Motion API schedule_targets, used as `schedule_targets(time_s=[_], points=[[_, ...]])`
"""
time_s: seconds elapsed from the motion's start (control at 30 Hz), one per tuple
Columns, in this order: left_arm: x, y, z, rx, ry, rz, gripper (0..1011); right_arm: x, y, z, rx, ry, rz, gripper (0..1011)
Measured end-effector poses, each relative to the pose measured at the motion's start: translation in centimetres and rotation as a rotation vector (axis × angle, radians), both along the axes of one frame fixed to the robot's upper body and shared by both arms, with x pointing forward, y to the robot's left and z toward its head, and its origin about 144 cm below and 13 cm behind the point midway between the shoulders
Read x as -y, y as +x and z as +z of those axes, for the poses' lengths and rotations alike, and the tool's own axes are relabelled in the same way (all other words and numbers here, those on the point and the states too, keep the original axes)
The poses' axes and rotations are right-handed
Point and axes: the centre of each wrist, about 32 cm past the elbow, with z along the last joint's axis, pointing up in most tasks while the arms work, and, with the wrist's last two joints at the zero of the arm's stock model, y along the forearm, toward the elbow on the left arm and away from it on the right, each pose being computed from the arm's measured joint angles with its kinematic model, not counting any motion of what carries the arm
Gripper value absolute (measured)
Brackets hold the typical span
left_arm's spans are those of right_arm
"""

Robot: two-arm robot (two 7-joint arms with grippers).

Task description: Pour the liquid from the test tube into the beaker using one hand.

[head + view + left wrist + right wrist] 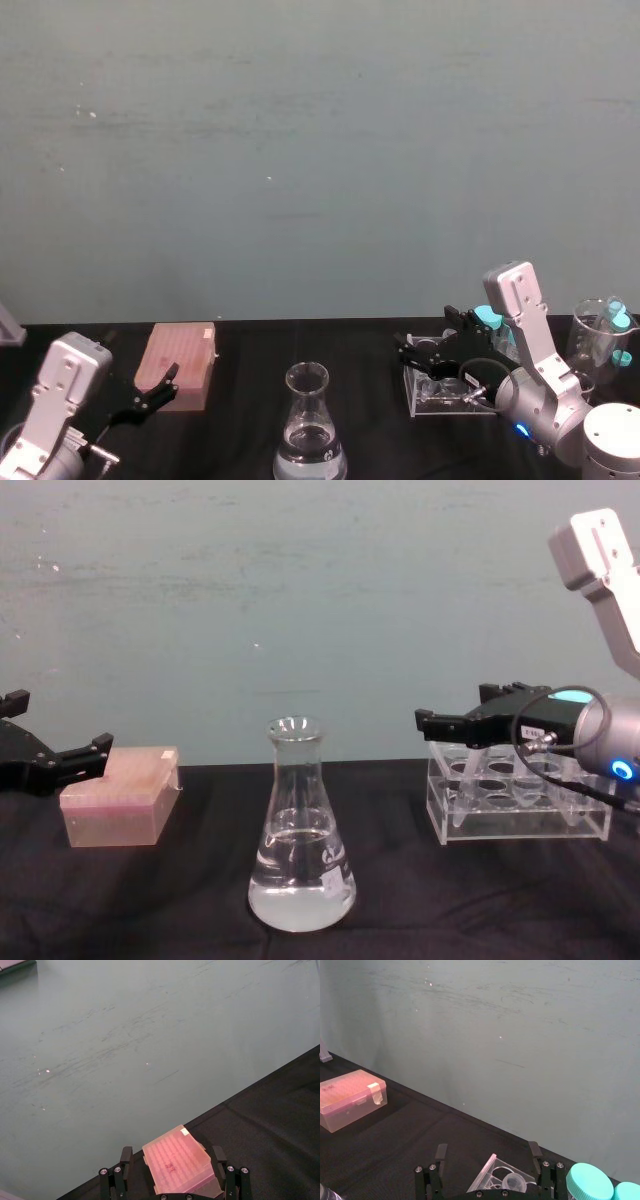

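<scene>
Head view: the beaker [309, 430] stands at the worktop's [250, 350] front middle, clear, liquid [309, 462] pooled low. Chest view: the right hand [432, 726] hangs spread wide over the rack [517, 805]. Right wrist view: the test tube [514, 1181] sits in the rack.

Glossy glass beaker [300, 850], matt black tablecloth [480, 900]

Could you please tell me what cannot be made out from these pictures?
- Small clear plastic test tube: chest view, the black right hand hangs over the clear acrylic rack, hiding the tube mouths.
- Whether that tube holds liquid: too small in the head view.
- Large clear glass conical beaker: its base is cut off by the head view's bottom edge.
</scene>
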Motion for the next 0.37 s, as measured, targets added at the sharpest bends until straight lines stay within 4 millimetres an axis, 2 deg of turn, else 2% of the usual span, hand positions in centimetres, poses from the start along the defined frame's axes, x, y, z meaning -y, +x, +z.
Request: schedule_targets(time_s=[0.37], points=[[0.0, 0.0, 0.0, 0.0, 0.0, 0.0, 1000, 0.0, 0.0, 0.0, 0.0, 0.0, 0.0, 1000]])
